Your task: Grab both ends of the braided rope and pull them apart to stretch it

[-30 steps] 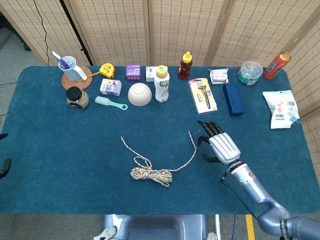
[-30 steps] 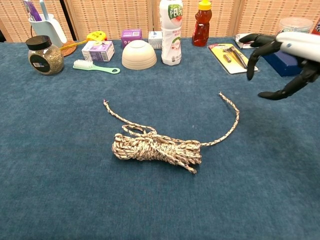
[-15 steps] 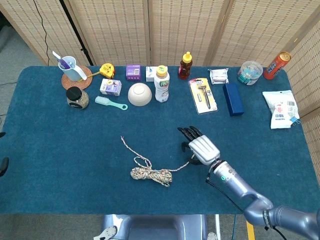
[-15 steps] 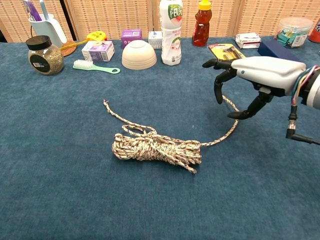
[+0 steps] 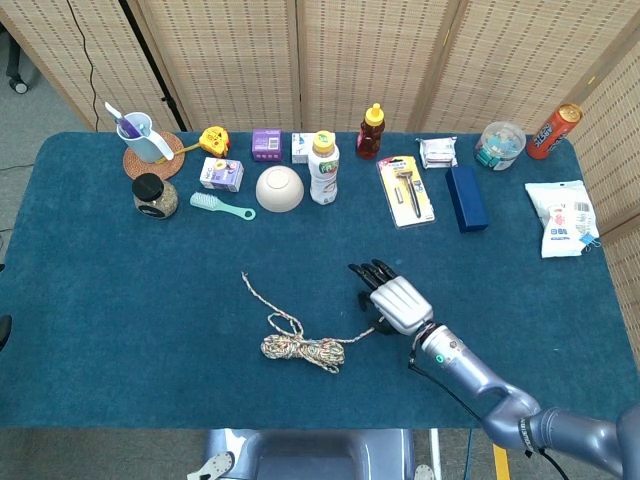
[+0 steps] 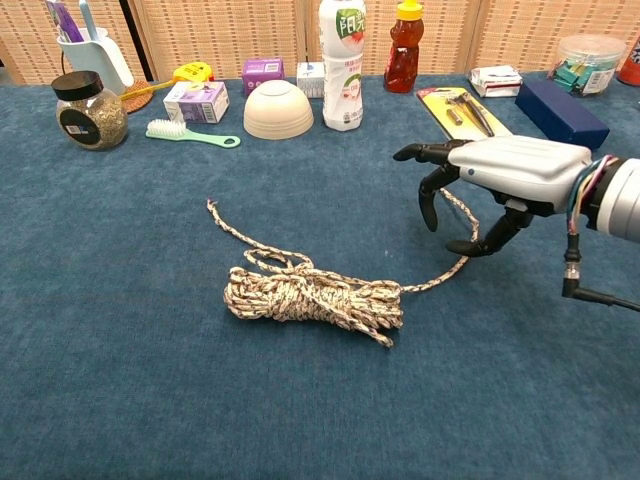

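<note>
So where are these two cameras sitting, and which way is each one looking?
Head view: high up, looking steeply down on the whole blue table; the right hand and forearm show, plus the robot's base at the bottom edge.
Chest view: low, looking forward across the table; only the right hand shows.
Shared: the braided rope, the right hand above its end, and the back row with the white bowl.

Right hand low over my table, spread and holding nothing.
My right hand [image 5: 398, 300] [image 6: 505, 168] reaches toward eleven o'clock, palm down, fingers [image 6: 432, 190] apart and curved downward, thumb below; forearm trails toward five o'clock.
</note>
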